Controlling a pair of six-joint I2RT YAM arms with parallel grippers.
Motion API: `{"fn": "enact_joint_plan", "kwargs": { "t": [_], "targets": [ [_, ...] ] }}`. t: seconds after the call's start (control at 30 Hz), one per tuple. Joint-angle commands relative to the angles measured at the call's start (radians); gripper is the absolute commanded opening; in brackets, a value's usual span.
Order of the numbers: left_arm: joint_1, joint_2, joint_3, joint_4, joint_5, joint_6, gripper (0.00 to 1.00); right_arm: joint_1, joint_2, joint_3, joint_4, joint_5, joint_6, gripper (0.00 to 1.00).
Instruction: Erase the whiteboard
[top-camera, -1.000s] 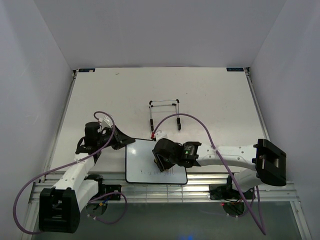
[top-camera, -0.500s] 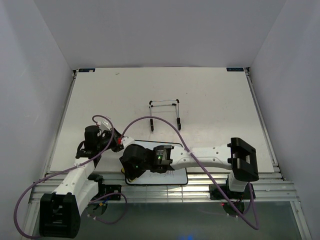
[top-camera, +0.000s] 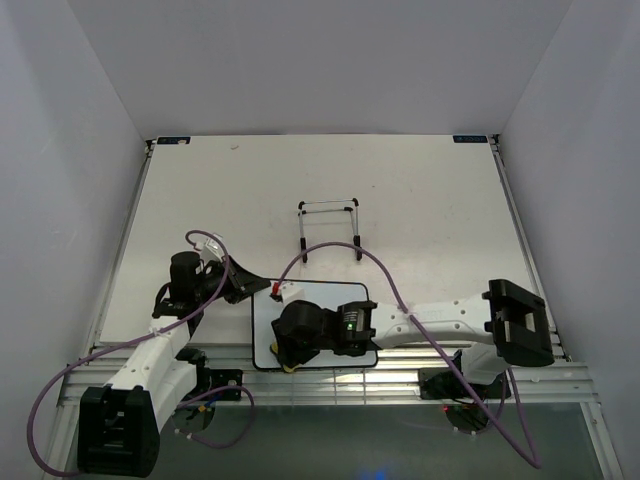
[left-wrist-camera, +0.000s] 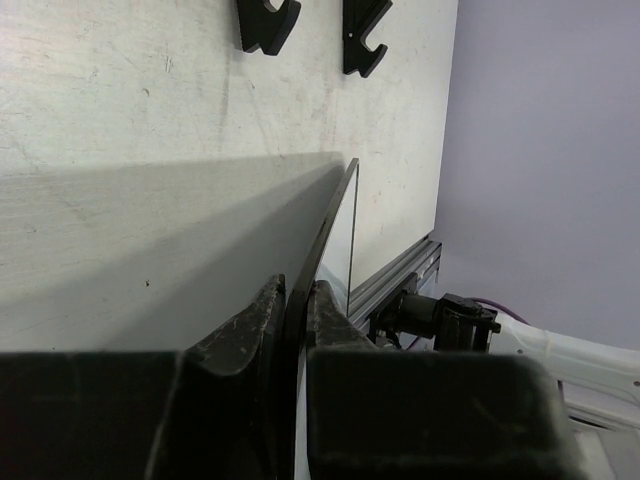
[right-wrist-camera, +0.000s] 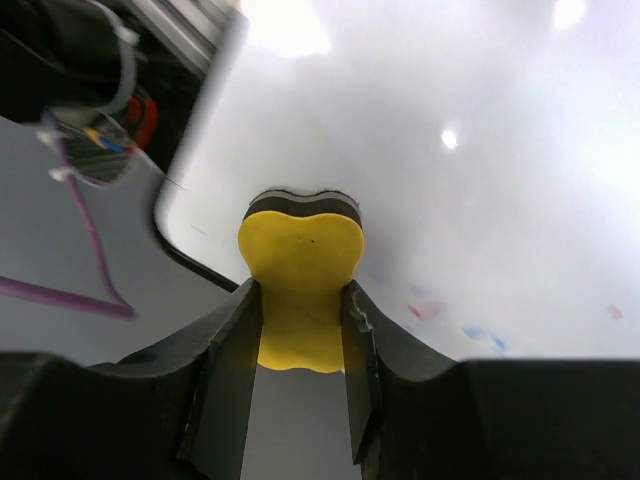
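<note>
As far as the overhead view allows, we record the whiteboard (top-camera: 262, 335) held tilted off the table (top-camera: 430, 200) at lower centre of the frame, below the wire stand (top-camera: 330, 225) and apart from it. We find the left gripper (left-wrist-camera: 297, 290) pinched tight on the board's upper-left corner; its wrist view shows the board edge-on. The right gripper (right-wrist-camera: 300, 300) is clamped on a yellow eraser (right-wrist-camera: 300, 270), which is pressed to the board near a rounded corner. Faint red and blue flecks show at lower right of the right wrist view.
</note>
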Motion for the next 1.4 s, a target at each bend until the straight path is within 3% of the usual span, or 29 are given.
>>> {"fn": "enact_joint_plan", "kwargs": {
  "t": [0.0,0.23,0.47,0.8,1.03,1.27,1.37],
  "targets": [
    [0.001,-0.009,0.025,0.003,-0.128,0.004,0.00,-0.023,-0.030,-0.191,-0.115,0.035,0.090,0.32],
    [0.002,-0.003,0.025,-0.003,-0.113,0.018,0.00,-0.166,-0.205,-0.567,-0.081,-0.003,0.143,0.33],
    [0.002,0.011,0.006,0.006,-0.111,0.028,0.00,-0.330,-0.345,-0.675,-0.083,-0.045,0.089,0.33],
    [0.001,0.030,-0.019,0.023,-0.117,0.028,0.00,-0.459,-0.530,-0.805,-0.116,-0.138,0.069,0.33],
    [0.001,0.047,-0.028,0.078,-0.113,0.016,0.00,-0.425,-0.463,-0.671,-0.167,-0.134,0.016,0.33],
    [0.001,0.026,-0.042,0.082,-0.122,-0.013,0.00,-0.257,-0.243,-0.300,-0.080,-0.103,-0.004,0.33],
    [0.002,0.017,-0.047,0.082,-0.122,-0.019,0.00,-0.249,-0.126,-0.197,-0.083,-0.109,-0.060,0.33]
  ]
}}
